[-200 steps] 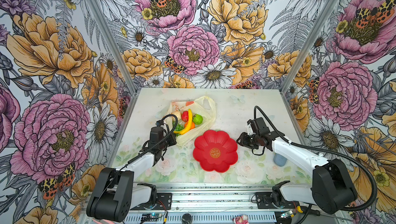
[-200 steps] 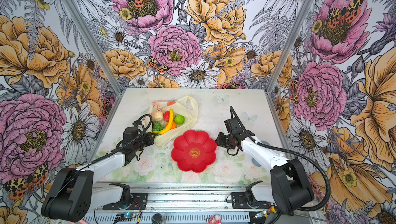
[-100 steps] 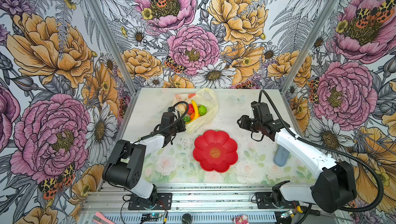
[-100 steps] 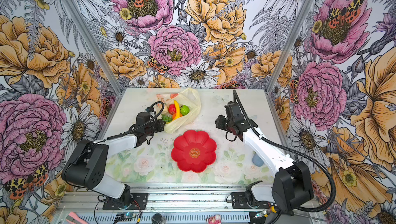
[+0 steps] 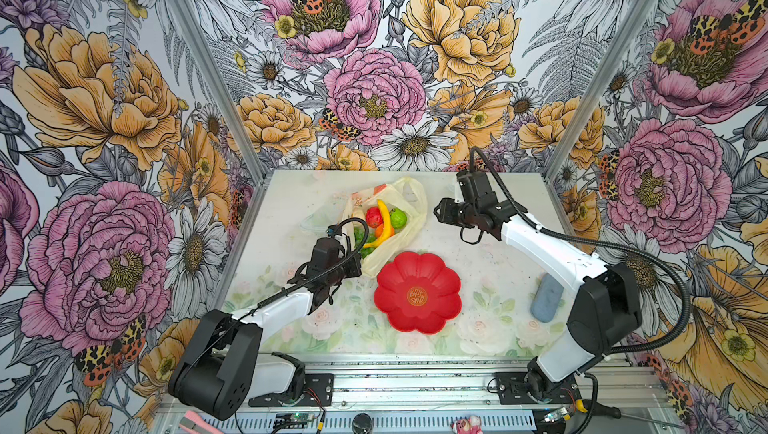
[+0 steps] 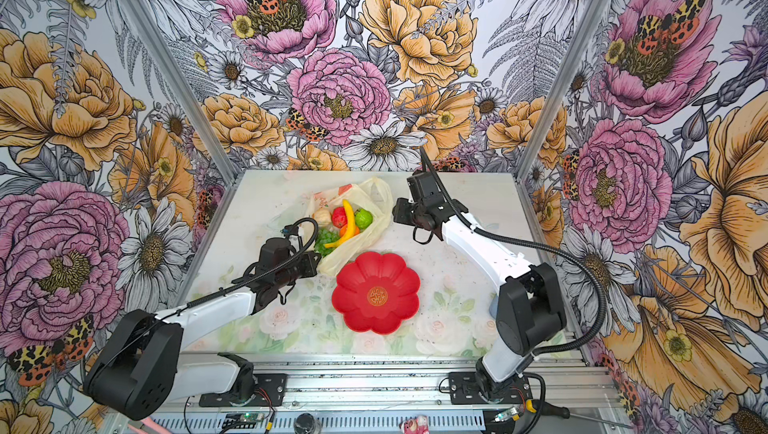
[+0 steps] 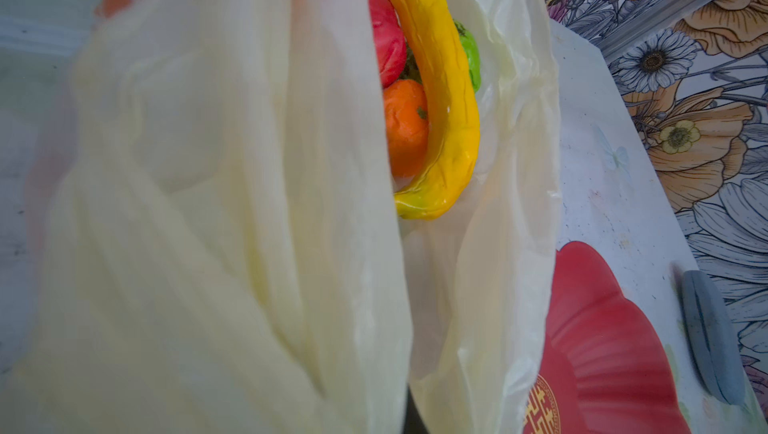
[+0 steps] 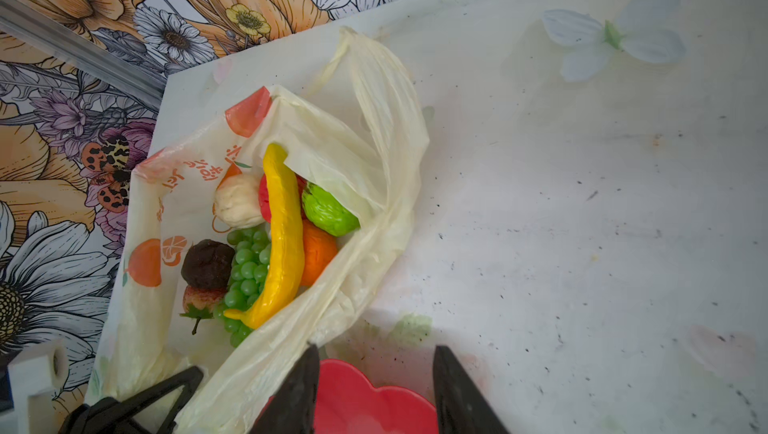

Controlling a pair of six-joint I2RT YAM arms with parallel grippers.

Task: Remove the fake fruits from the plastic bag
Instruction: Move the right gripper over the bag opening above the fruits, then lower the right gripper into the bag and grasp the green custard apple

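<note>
The pale-yellow plastic bag [image 5: 405, 226] lies open at the back middle of the table. Inside it are the fake fruits: a yellow banana [image 8: 282, 241], green grapes [image 8: 245, 274], a red apple [image 5: 373, 217], a green round fruit [image 8: 328, 211], an orange [image 8: 318, 257], a dark plum [image 8: 206, 263], a strawberry [image 8: 199, 299] and a cream piece [image 8: 237, 200]. My left gripper [image 5: 358, 265] is shut on the bag's near end, and plastic film fills most of the left wrist view. My right gripper [image 8: 376, 374] hovers open just right of the bag [image 6: 380, 220] with nothing between its fingers.
A red flower-shaped plate [image 5: 417, 293] sits in front of the bag, close to its near end. A grey-blue oval pad [image 5: 546, 297] lies at the right, beside the right arm. Floral walls close in the table on three sides.
My right gripper has moved back and left to the bag's right side and opened a little wider. My left gripper keeps its hold and the bag has shifted slightly backward.
</note>
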